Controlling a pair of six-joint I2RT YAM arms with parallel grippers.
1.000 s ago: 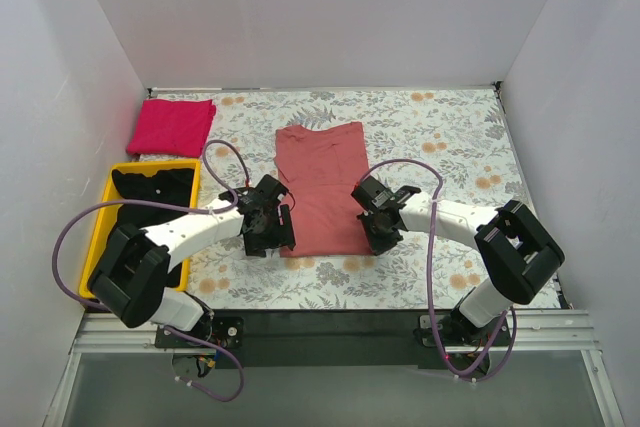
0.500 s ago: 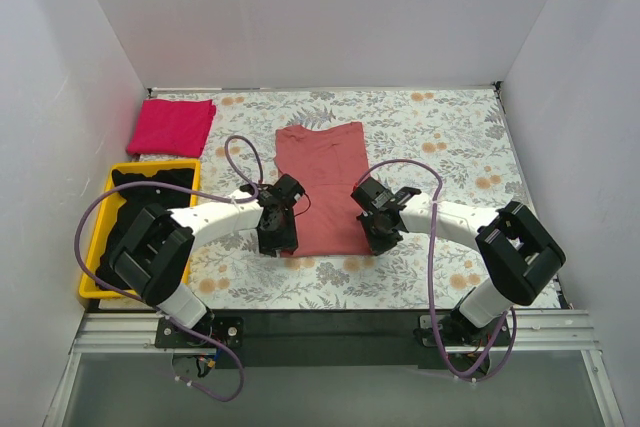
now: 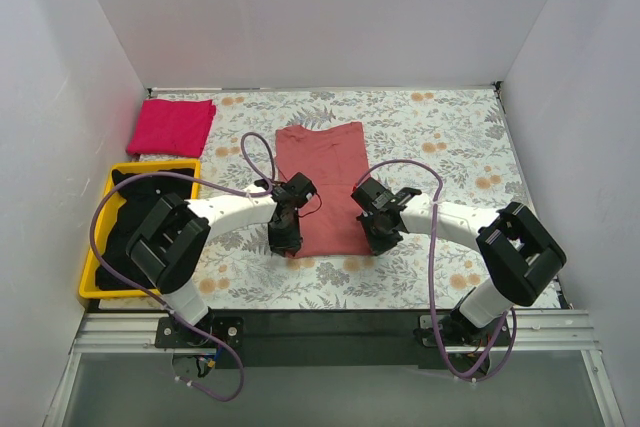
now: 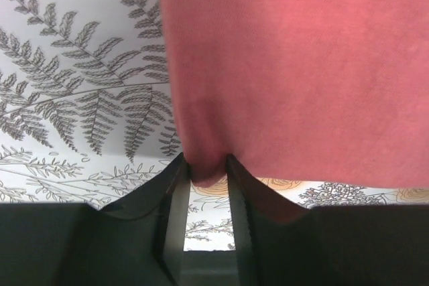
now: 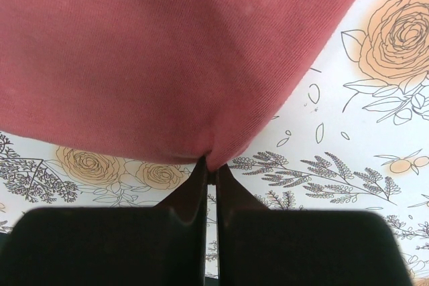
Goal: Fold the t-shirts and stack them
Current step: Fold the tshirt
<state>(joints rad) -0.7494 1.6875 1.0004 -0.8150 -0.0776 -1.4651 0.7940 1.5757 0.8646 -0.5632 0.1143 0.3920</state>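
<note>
The salmon-red t-shirt (image 3: 322, 172) lies flat at the middle of the flower-printed table (image 3: 450, 147). It is folded into a long strip that runs from 12 o'clock, where its neckline end sits, down towards 6 o'clock, where its near edge faces the arm bases. The left gripper (image 3: 285, 239) sits at the strip's near corner on the 7 o'clock side. In the left wrist view a small bunched tip of the red cloth fills the narrow gap between its two dark fingers (image 4: 175, 192), which are still closing around that corner and do not pinch it yet. The cloth spreads away from the fingers towards 12 and 2 o'clock over the fern print. The right gripper (image 3: 378, 237) sits at the opposite near corner, on the 5 o'clock side. In the right wrist view its fingers (image 5: 191, 192) are pressed almost together, with a thin peak of the shirt's hem nipped at their tips, and the fabric fans out above them towards 11 and 1 o'clock. A folded magenta-pink t-shirt (image 3: 172, 125) rests in the table's far-left corner, at about 10 o'clock, well apart from the red one. A yellow bin (image 3: 88, 257) stands along the left edge at about 8 o'clock, just this side of the pink shirt, and black t-shirts (image 3: 150, 192) lie heaped inside it.
</note>
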